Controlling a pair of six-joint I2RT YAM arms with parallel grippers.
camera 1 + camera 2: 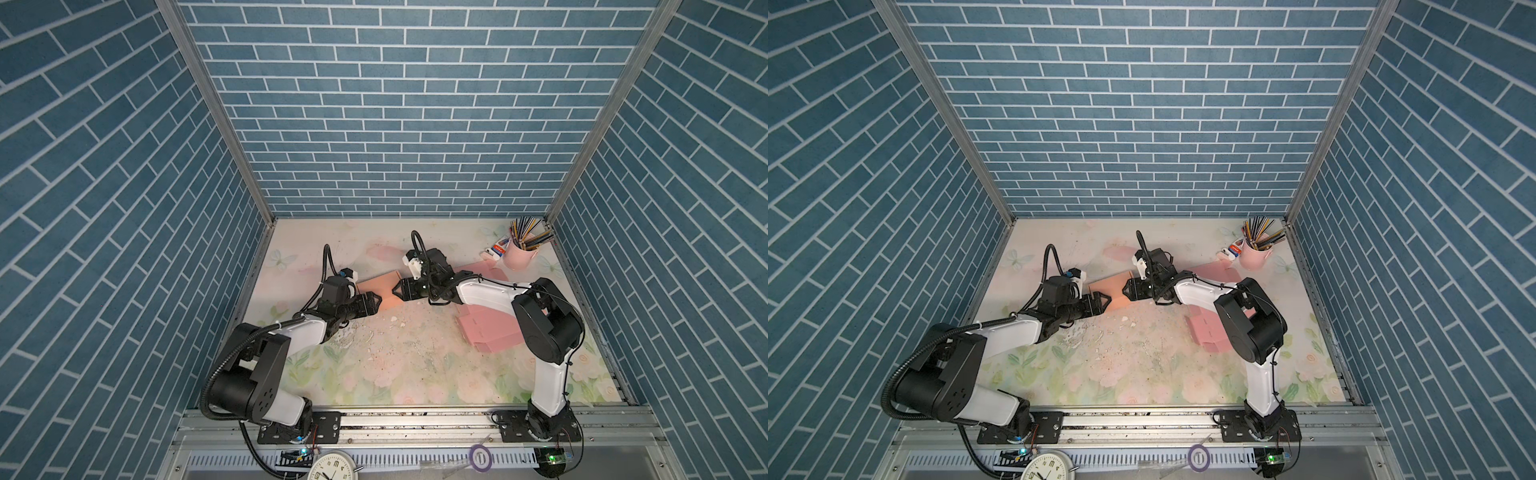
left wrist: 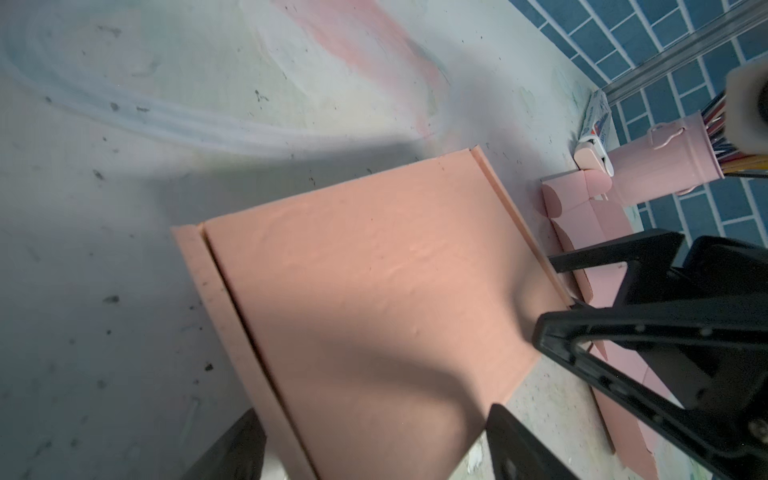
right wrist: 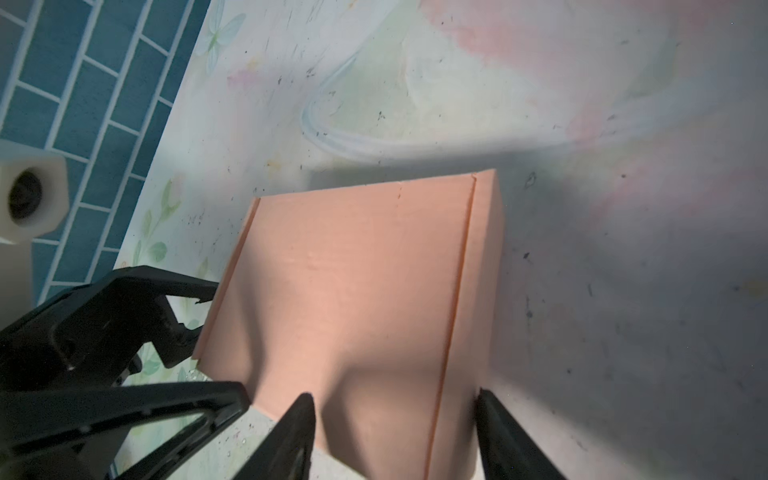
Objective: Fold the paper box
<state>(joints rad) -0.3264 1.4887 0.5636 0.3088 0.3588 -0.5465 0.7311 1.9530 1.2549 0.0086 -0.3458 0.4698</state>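
The paper box [image 1: 380, 291] is a salmon-pink carton lying folded flat-topped on the mat at mid-table, seen in both top views [image 1: 1113, 291]. My left gripper [image 1: 376, 300] meets its near left end. In the left wrist view the box [image 2: 374, 291] lies between the wide open jaws of my left gripper [image 2: 374, 453], with a sliver of mat showing on each side. My right gripper [image 1: 397, 289] faces it from the right. In the right wrist view my right gripper [image 3: 395, 432] is open: one finger [image 3: 299, 436] lies over the lid of the box [image 3: 353, 291], the other stands beside the box's side wall.
Flat pink box blanks [image 1: 490, 332] lie under the right arm and behind it [image 1: 486, 270]. A pink cup of pencils [image 1: 519, 253] and small stationery [image 1: 494, 249] stand at the back right. White flakes [image 1: 365, 332] litter the mat. A clock [image 1: 332, 467] sits at the front rail.
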